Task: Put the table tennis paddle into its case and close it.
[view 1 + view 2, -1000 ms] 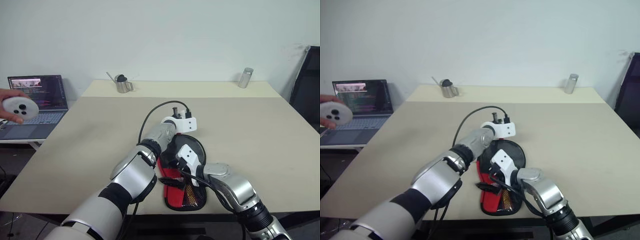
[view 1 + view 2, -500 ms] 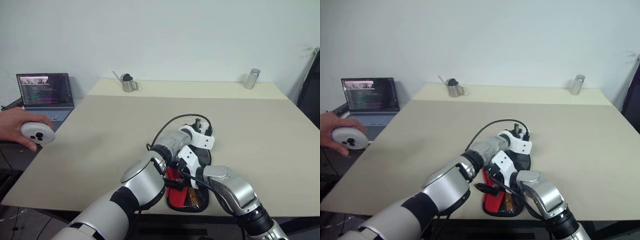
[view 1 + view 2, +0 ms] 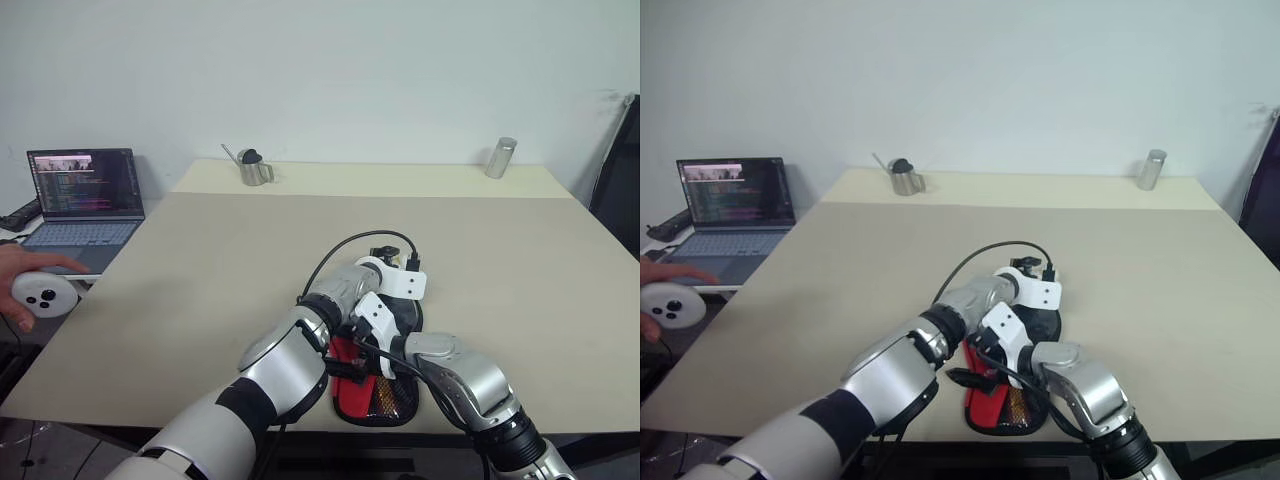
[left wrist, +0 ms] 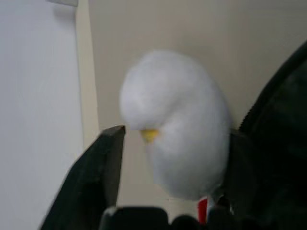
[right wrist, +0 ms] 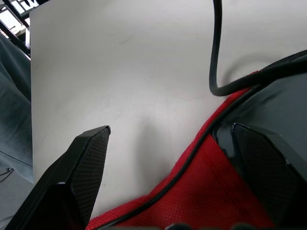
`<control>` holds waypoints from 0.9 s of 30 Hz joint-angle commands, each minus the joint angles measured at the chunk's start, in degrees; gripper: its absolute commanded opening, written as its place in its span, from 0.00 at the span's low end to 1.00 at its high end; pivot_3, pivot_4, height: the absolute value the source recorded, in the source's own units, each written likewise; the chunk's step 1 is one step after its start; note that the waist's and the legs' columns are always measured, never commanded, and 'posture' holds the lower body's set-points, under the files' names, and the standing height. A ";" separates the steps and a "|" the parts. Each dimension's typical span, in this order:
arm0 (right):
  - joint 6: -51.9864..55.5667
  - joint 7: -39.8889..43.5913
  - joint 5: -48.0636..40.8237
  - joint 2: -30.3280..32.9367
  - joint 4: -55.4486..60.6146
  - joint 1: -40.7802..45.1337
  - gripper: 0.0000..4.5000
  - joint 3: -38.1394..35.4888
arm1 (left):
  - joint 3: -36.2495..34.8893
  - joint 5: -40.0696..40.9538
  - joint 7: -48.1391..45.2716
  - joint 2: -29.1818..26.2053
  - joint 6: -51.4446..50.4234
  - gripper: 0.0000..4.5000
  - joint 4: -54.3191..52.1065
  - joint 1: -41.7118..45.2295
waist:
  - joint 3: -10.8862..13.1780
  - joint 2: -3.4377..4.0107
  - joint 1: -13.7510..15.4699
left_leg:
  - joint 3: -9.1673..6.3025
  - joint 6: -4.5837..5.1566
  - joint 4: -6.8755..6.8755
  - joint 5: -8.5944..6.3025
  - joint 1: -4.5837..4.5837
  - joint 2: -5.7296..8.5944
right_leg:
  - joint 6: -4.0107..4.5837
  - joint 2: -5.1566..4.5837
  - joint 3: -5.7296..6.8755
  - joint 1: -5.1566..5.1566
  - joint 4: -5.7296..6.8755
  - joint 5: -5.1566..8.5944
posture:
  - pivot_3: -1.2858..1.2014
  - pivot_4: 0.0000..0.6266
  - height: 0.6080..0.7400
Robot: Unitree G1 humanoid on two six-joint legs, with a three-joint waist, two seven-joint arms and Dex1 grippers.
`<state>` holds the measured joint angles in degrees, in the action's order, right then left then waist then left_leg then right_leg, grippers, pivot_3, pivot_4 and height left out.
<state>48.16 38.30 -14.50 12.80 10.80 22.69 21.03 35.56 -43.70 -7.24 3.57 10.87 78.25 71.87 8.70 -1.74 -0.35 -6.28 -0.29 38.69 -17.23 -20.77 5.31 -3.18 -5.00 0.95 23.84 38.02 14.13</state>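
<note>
1. The beige worktop (image 3: 200, 280) spans the scene, with a second, paler worktop section butted against its far edge.
2. A laptop (image 3: 80, 195) stands open at about 9 o'clock, off the left side of the worktop, its screen lit.
3. The case (image 3: 385, 390), red and black fabric with a mesh panel, lies flat near the worktop's front edge at about 6 o'clock; both arms cross over it. The right wrist view shows its red fabric and black zipper rim (image 5: 192, 158) lying on the bare surface.
4. The table tennis paddle cannot be made out separately; the arms hide most of the dark round part of the case.
5. The left claw (image 4: 168, 158) sits over the far, rounded end of the case; its wrist view shows the two black fingers (image 4: 96, 172) spread apart, released, with a white rounded shape between them.
6. The right claw (image 5: 172, 158) hovers over the case's near end, fingers wide apart and holding nothing.
7. A person's hand (image 3: 15, 285) at 9 o'clock holds a round white controller (image 3: 42, 295).
8. A small metal pitcher (image 3: 250, 168) stands at 11 o'clock.
9. A metal cylinder (image 3: 497, 158) stands at 1 o'clock.
</note>
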 commanded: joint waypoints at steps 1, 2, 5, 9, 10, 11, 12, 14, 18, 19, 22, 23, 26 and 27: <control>2.22 0.46 -0.10 0.71 -3.24 -1.01 1.00 1.89 | 0.54 -0.21 -0.59 -0.16 1.67 0.97 0.89 -2.67 | -0.10 0.03 0.00 | -0.04 0.01 0.00 -0.01 0.04 0.00 | -0.16 0.00 0.00 -0.07 -0.03 0.10 | 0.52 0.24 1.00; 2.12 0.56 -0.17 0.75 -3.43 -0.90 1.00 1.93 | 0.19 0.18 -1.10 -0.43 1.92 0.99 0.79 -2.63 | -0.16 0.03 0.00 | -0.05 0.01 0.00 -0.01 0.07 0.00 | -0.17 0.00 0.01 -0.11 -0.04 0.10 | 0.52 0.24 1.00; 1.90 0.89 -0.29 0.92 -3.86 -0.67 1.00 2.01 | -0.38 0.86 -1.53 -1.26 3.20 0.99 0.45 -2.02 | -0.20 0.03 0.00 | -0.05 0.03 0.00 -0.02 0.11 0.00 | -0.18 0.00 0.01 -0.16 -0.05 0.11 | 0.52 0.24 1.00; 2.00 1.34 -0.41 1.18 -4.13 -0.44 1.00 2.02 | -3.38 4.23 -5.49 -2.40 6.05 0.99 -0.43 -0.64 | -0.20 0.03 0.00 | -0.07 0.01 0.01 -0.01 0.11 0.00 | -0.17 0.00 0.01 -0.16 -0.04 0.10 | 0.52 0.24 1.00; 2.03 1.44 -0.44 1.26 -4.20 -0.36 1.00 2.01 | -4.70 5.69 -7.47 -2.71 6.74 0.99 -0.74 -0.43 | -0.20 0.03 0.00 | -0.07 0.01 0.01 -0.01 0.11 0.00 | -0.17 0.00 0.01 -0.16 -0.04 0.10 | 0.52 0.24 1.00; 2.04 1.55 -0.46 1.34 -4.28 -0.26 1.00 1.98 | -6.53 7.84 -11.03 -3.20 7.41 0.99 -1.17 -0.32 | -0.20 0.03 0.00 | -0.07 0.01 0.01 -0.01 0.10 0.00 | -0.16 0.00 0.01 -0.15 -0.04 0.09 | 0.52 0.24 1.00; 2.03 1.67 -0.48 1.39 -4.41 -0.16 1.00 1.93 | -8.02 9.57 -14.18 -3.69 7.84 0.99 -1.55 -0.29 | -0.20 0.03 -0.01 | -0.06 0.01 0.01 -0.01 0.10 0.00 | -0.14 0.00 0.02 -0.15 -0.05 0.09 | 0.52 0.24 1.00; 2.06 2.07 -0.55 1.54 -4.74 0.03 1.00 1.86 | -9.96 12.15 -20.43 -4.87 9.12 0.99 -2.44 -0.46 | -0.20 0.04 -0.03 | -0.06 0.01 0.01 -0.01 0.10 0.00 | -0.11 0.00 0.04 -0.15 -0.05 0.06 | 0.52 0.24 1.00; 1.94 3.22 -0.59 1.90 -5.62 0.70 1.00 2.02 | -10.76 14.67 -31.02 -8.75 12.50 0.99 -5.38 -0.68 | -0.19 0.04 -0.15 | -0.05 0.01 0.02 -0.01 0.10 0.00 | 0.08 0.01 0.05 -0.15 -0.05 -0.05 | 0.52 0.24 1.00; 1.87 3.40 -0.57 1.91 -5.80 0.80 1.00 2.01 | -11.25 15.77 -33.76 -9.86 13.11 0.99 -6.47 -0.69 | -0.19 0.04 -0.20 | -0.06 0.02 0.01 -0.01 0.10 0.00 | 0.08 0.02 0.05 -0.14 -0.05 -0.05 | 0.52 0.24 1.00; 1.79 3.58 -0.50 1.73 -6.13 0.97 1.00 2.01 | -12.94 18.97 -39.96 -12.07 13.71 0.99 -9.51 -1.11 | -0.17 0.06 -0.45 | -0.06 0.02 0.01 -0.01 0.08 0.00 | 0.09 0.04 0.04 -0.11 -0.05 -0.05 | 0.52 0.24 1.00; 1.80 3.58 -0.51 1.65 -6.18 0.99 1.00 1.99 | -13.41 19.95 -41.48 -12.72 13.60 0.99 -10.62 -1.33 | -0.17 0.06 -0.51 | -0.07 0.02 0.01 -0.01 0.06 0.00 | 0.09 0.04 0.03 -0.11 -0.05 -0.06 | 0.52 0.24 1.00; 1.76 3.61 -0.53 1.45 -6.36 1.09 1.00 1.92 | -15.73 23.76 -46.05 -14.53 12.73 0.99 -14.35 -2.01 | -0.16 0.06 -0.65 | -0.10 0.03 0.04 -0.01 0.02 0.02 | 0.10 0.06 0.03 -0.10 -0.05 -0.06 | 0.52 0.24 1.00; 1.67 3.63 -0.52 1.41 -6.44 1.14 1.00 1.92 | -16.98 25.61 -47.85 -15.23 12.28 0.99 -15.95 -2.22 | -0.15 0.06 -0.70 | -0.10 0.03 0.04 -0.02 0.02 0.02 | 0.10 0.06 0.02 -0.10 -0.05 -0.06 | 0.52 0.24 1.00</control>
<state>47.95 41.78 -14.98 13.76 7.67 25.39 21.40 21.41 -21.94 -52.42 -10.70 23.41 66.77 68.81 8.55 -1.68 -1.05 -6.39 -0.25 38.74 -17.25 -20.78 5.32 -3.08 -4.94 0.96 23.76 37.98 14.07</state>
